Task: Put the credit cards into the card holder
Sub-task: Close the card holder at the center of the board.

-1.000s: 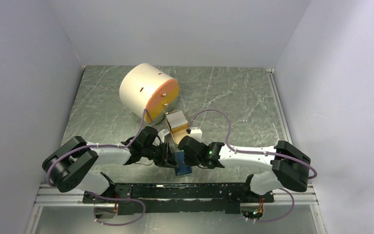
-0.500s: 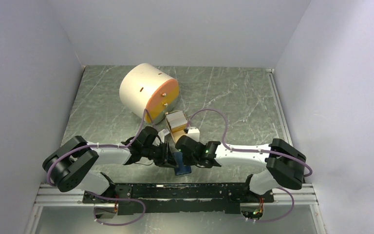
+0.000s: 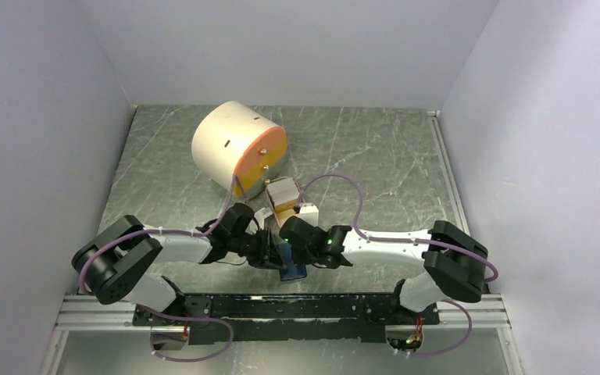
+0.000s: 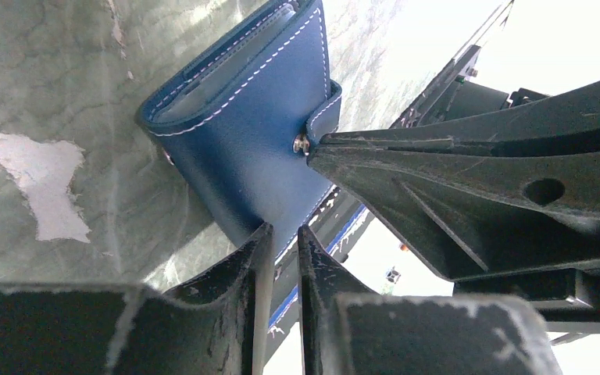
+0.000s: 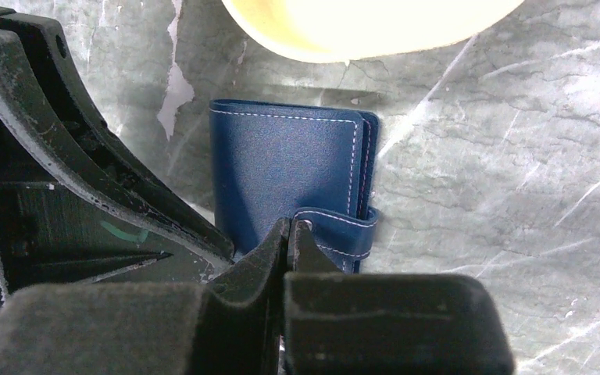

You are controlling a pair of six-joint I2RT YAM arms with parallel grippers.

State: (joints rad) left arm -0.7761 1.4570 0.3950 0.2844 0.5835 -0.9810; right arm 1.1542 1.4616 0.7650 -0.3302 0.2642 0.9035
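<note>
The card holder (image 3: 291, 263), a dark blue folded wallet, lies about flat between the two grippers near the table's front. In the left wrist view the card holder (image 4: 250, 133) has its lower edge pinched between my left gripper's (image 4: 281, 238) nearly closed tips. My right gripper (image 5: 290, 228) is shut, and its tips press against the snap of the closing tab (image 5: 344, 226). The credit cards (image 3: 281, 189), a whitish stack, lie just behind the grippers. In the top view the left gripper (image 3: 272, 251) and right gripper (image 3: 287, 237) meet at the wallet.
A big cream cylinder (image 3: 234, 144) with an orange face lies at the back left. A tan dish (image 3: 287, 208) sits under the card stack, with a small white piece (image 3: 309, 211) beside it. A black rail (image 3: 281, 306) runs along the near edge.
My right arm has shifted a little to the left, bringing its shut tips closer against the wallet's tab. The left gripper and the wallet have hardly moved.
</note>
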